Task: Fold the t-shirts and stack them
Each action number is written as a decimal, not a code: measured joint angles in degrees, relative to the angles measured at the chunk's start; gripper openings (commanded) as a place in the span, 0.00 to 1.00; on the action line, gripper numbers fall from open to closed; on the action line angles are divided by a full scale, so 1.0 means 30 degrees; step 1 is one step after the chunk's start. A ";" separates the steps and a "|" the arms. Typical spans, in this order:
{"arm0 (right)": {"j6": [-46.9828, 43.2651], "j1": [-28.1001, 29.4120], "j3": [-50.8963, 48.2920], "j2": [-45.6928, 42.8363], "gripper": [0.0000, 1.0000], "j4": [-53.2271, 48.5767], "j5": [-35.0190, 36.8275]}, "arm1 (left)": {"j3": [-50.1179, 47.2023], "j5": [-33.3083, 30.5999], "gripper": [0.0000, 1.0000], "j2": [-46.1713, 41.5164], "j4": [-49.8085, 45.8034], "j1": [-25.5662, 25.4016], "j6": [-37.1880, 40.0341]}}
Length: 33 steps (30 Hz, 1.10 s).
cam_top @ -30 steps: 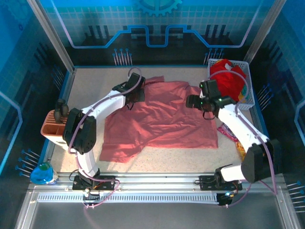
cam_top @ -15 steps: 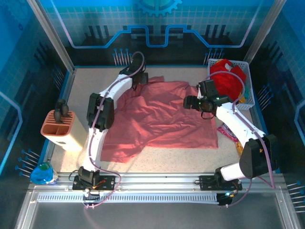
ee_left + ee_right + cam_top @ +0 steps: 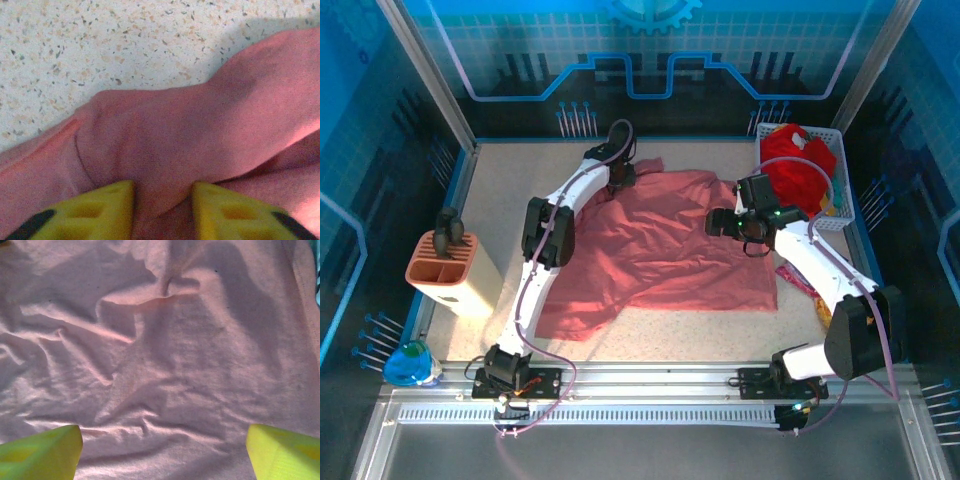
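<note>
The large salmon-pink t-shirt (image 3: 660,250) lies spread and wrinkled across the middle of the table. My left gripper (image 3: 622,172) reaches to its far edge. In the left wrist view the yellow fingers (image 3: 112,202) sit close together with the pink cloth (image 3: 165,150) lying between them. My right gripper (image 3: 722,222) hovers over the shirt's right side. Its jaws stand wide open above the creased cloth (image 3: 165,365), and its fingertips (image 3: 45,450) hold nothing. A brighter red t-shirt (image 3: 795,165) is heaped in the basket at the back right.
The white basket (image 3: 840,150) stands in the far right corner. Crinkly snack packets (image 3: 798,278) lie by the shirt's right edge. An orange and cream holder (image 3: 445,270) stands at the left edge, with a blue object (image 3: 410,362) near the front left corner.
My left arm has stretched farther back and right to the shirt's far edge. The right gripper has barely moved over the shirt.
</note>
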 measured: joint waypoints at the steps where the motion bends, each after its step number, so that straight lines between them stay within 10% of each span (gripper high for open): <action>1: 0.0000 0.0000 0.0000 0.0000 0.86 0.0000 -0.0044 | 0.0000 -0.0029 0.15 0.0000 -0.0036 0.0007 -0.0051; 8: 0.0000 0.0000 0.0000 -0.0124 0.86 0.0000 -0.0124 | -0.0969 -0.0219 0.00 -0.0714 -0.0066 0.0022 -0.0124; 15: -0.0248 0.0000 0.0801 0.0066 0.85 -0.0357 0.0299 | -1.1111 -0.1231 0.00 -0.8699 0.2040 -0.0627 -0.0831; 27: -0.0750 -0.0036 0.7665 0.7417 0.83 -0.0772 0.0561 | -2.3321 -0.3249 0.00 -1.8404 0.4320 -0.6615 -0.4714; 33: -0.0794 -0.0029 1.1380 1.1460 0.82 -0.1683 0.1049 | -2.5864 -0.3548 0.61 -1.8542 0.3541 -0.7876 -0.6710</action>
